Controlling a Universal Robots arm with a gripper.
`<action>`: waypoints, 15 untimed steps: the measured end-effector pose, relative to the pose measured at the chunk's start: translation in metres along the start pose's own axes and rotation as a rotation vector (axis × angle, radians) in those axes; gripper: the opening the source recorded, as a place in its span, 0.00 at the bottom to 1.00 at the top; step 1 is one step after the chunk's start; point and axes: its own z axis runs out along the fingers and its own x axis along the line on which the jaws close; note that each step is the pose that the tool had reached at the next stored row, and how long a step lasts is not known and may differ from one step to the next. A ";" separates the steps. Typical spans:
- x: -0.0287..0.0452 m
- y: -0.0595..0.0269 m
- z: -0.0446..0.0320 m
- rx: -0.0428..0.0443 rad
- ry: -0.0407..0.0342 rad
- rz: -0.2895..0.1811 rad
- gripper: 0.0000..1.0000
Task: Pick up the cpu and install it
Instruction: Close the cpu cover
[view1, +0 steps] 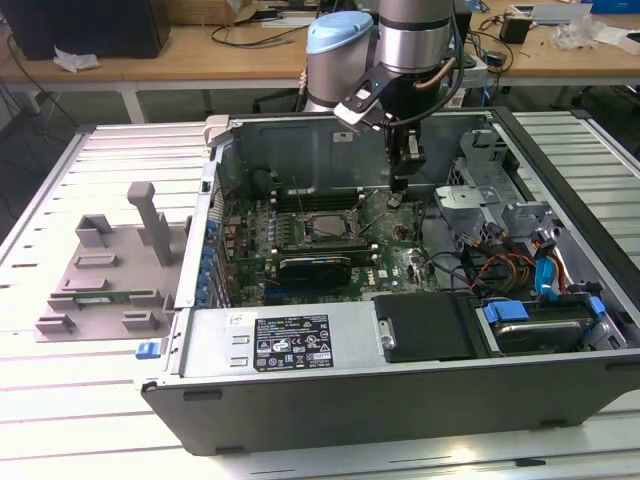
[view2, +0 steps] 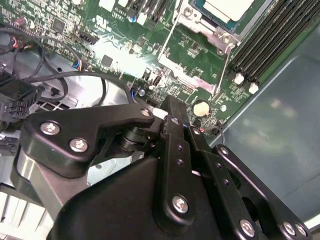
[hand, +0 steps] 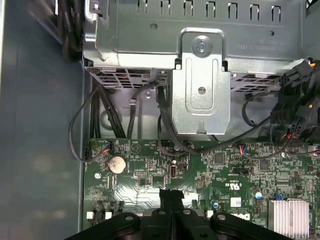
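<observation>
Placement looks done to us: the cpu (view2: 227, 7) lies in the socket frame (view2: 220, 34), while our gripper (hand: 172, 194) hangs beside it above the motherboard (hand: 225, 170), closed on nothing.

Open room above motherboard (view1: 392, 252); drive cage (view1: 468, 196) and loose cables (hand: 161, 112) just beside end effector (view1: 398, 188).

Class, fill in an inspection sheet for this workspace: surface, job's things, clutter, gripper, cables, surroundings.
Surface: slatted table bearing an open computer case.
Job's things: cpu lies inside the socket frame.
Clutter: grey holder on the table, at the exterior view's left of the case.
Gripper: gripper shut, nothing seen between its fingers, near a coin cell.
Cables: black cables loop beside a metal bracket; coloured cables at the exterior view's right.
Surroundings: wooden benches behind.
</observation>
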 end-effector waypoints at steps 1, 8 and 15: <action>0.0000 -0.0001 0.0005 0.0000 0.0001 0.000 0.11; 0.0006 0.0006 0.0141 0.0021 0.0010 0.000 0.11; 0.0011 0.0001 0.0246 0.0026 0.0092 0.000 0.11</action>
